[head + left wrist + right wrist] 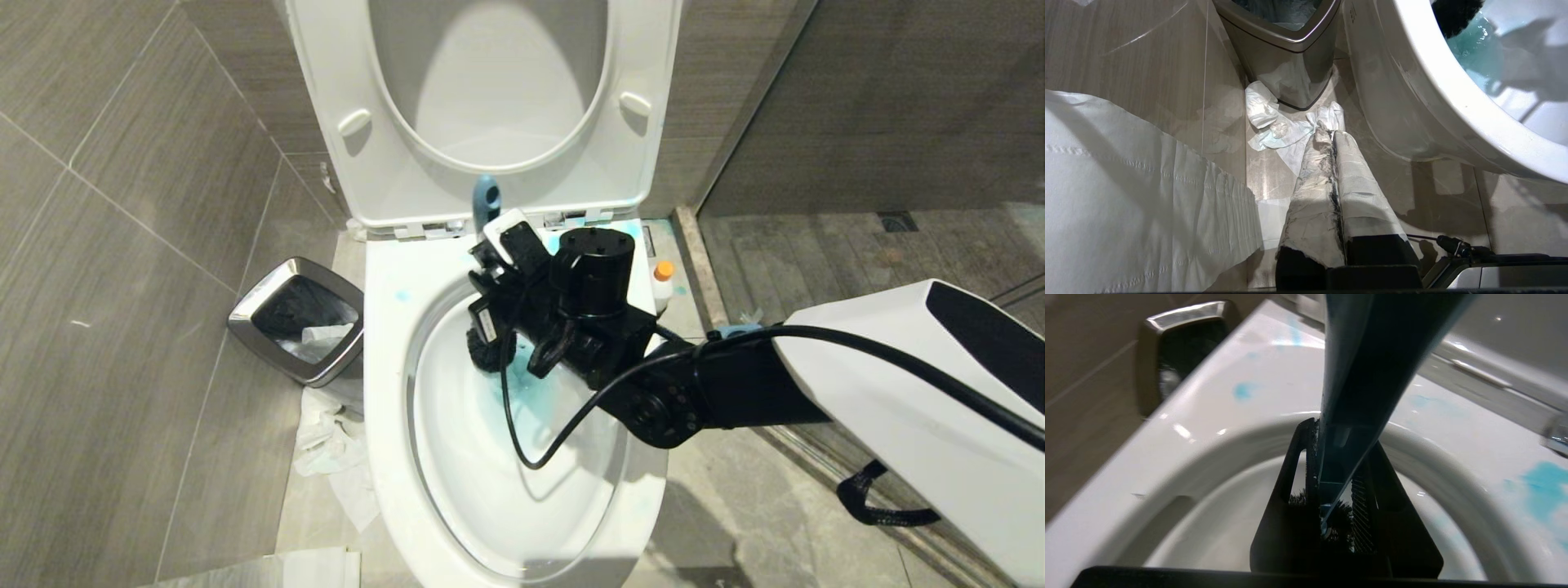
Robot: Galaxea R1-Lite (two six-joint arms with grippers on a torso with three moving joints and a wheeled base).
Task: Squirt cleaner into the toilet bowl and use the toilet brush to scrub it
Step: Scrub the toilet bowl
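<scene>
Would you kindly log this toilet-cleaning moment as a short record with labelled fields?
toilet bowl: seat and lid raised, blue smears on the rim, blue-tinted water
toilet brush: handle clamped in the right gripper, bristle head down inside the bowl
cleaner: upright beside the bowl, orange cap on
left gripper: shut, low near the floor beside the bowl
waste bin: left of the bowl

bowl (392,343): showing white, blue smears | brush (486,200): showing slate-blue handle, black bristles | cleaner (663,286): showing white body, orange cap | bin (295,331): showing steel rim, dark inside | right gripper (1337,498): showing black
</scene>
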